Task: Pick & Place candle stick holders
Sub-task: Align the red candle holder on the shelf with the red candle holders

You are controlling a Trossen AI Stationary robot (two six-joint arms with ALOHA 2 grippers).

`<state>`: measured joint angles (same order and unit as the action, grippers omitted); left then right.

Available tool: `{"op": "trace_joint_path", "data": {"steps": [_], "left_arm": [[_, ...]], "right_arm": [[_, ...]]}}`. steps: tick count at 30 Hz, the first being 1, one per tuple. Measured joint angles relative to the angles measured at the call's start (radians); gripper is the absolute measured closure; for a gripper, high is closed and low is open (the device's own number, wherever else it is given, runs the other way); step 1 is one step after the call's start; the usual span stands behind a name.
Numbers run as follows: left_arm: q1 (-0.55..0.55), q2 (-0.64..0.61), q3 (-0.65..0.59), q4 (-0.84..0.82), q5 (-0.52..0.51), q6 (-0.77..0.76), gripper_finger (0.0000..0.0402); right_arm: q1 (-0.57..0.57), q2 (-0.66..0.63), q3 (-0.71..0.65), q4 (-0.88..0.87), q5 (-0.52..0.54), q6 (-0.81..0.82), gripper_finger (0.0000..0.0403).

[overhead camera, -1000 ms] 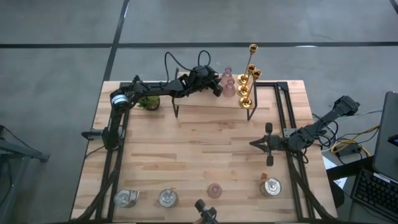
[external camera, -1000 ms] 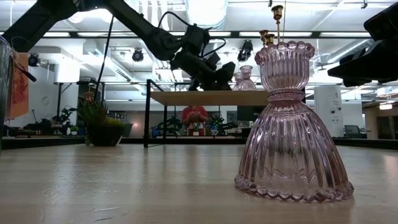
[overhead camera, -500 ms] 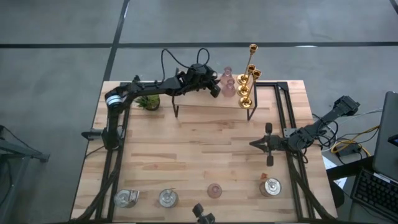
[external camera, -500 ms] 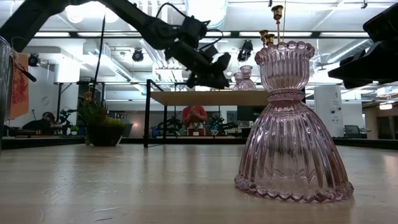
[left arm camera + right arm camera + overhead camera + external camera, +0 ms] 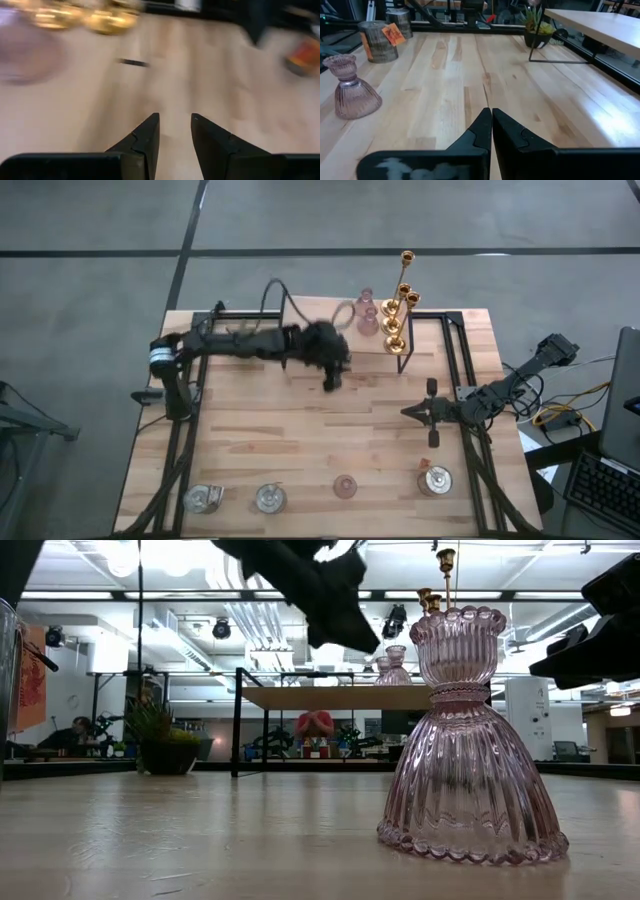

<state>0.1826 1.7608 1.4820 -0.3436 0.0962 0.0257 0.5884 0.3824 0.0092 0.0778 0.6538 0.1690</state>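
Note:
Three gold holders and two pink glass holders stand on their bases on a raised wooden shelf at the table's far side. A third pink holder stands near the near edge; it fills the low view. Three silvery cups stand along the near edge. My left gripper hovers in front of the shelf, open and empty. My right gripper rests shut and empty at the table's right.
The shelf stands on thin black legs. A small green potted plant sits at the far left beside it. Black frame rails run along the table's left and right sides. Bare wood lies across the table's middle.
My left gripper has swung quickly away from the pink holders on the shelf, toward the table's near edge, and now hangs over the bare wood in front of the shelf. It carries nothing. The holders on the shelf have stayed in place.

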Motion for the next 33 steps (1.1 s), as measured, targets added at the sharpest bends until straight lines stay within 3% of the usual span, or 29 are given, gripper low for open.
{"op": "trace_joint_path", "data": {"steps": [6, 12, 16, 22, 27, 33], "left_arm": [[-0.208, -0.072, -0.126, 0.009, -0.017, -0.055, 0.0288], [-0.392, -0.099, -0.295, 0.242, -0.059, -0.188, 0.0288], [-0.490, -0.097, -0.388, 0.379, -0.141, -0.252, 0.0280], [-0.587, -0.096, -0.483, 0.503, -0.288, -0.392, 0.0233], [-0.657, -0.062, -0.544, 0.664, -0.378, -0.363, 0.0194], [-0.694, 0.057, -0.519, 0.693, -0.438, -0.402, 0.0185]], "right_arm": [[0.000, 0.000, 0.000, 0.000, 0.000, -0.002, 0.0394], [0.000, 0.000, 0.000, 0.001, 0.001, -0.005, 0.0394], [0.000, 0.000, 0.000, 0.005, 0.002, -0.008, 0.0394], [0.000, 0.000, 0.000, 0.008, 0.004, 0.012, 0.0394], [0.000, 0.000, 0.000, 0.008, 0.004, 0.042, 0.0394], [0.000, 0.001, 0.000, 0.008, 0.004, 0.060, 0.0394]]}}
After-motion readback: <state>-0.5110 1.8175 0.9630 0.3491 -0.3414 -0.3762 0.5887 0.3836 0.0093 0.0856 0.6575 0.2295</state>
